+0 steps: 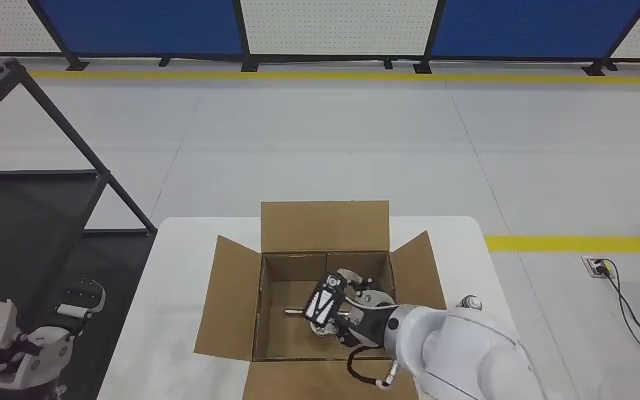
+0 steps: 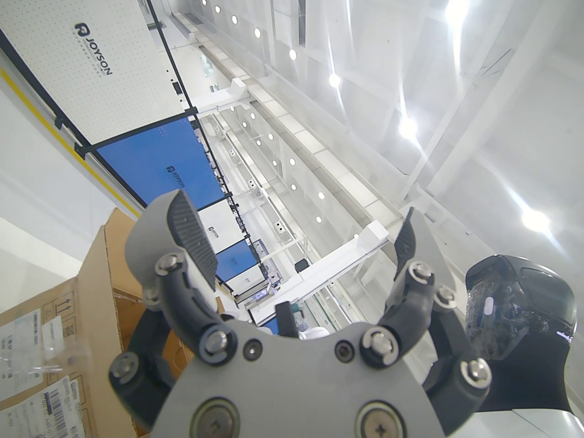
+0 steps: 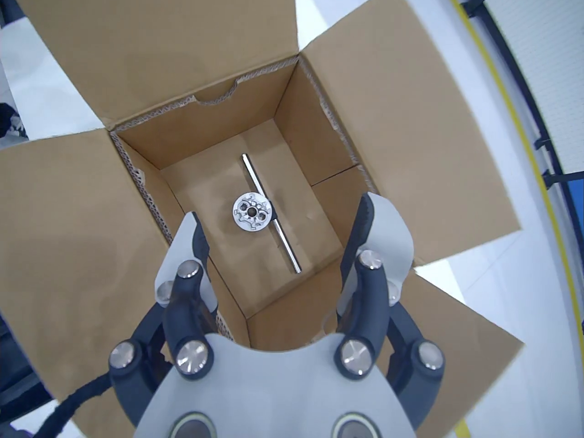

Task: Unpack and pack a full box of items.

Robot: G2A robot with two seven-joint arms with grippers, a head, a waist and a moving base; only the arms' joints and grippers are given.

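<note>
I see my right gripper spread wide and empty above the open cardboard box. One metal tool lies flat on the box floor. Left gripper also spread, empty, pointing at the ceiling.

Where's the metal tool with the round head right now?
In the right wrist view, the metal tool lies flat mid-floor inside the open cardboard box, below the open right pincer.

Right gripper fingers spread wide, empty, over open cardboard box. On box floor: metal disc touching steel rod. Gripper side = 6 o'clock: rod runs 11-to-5, disc at its 9.
</note>
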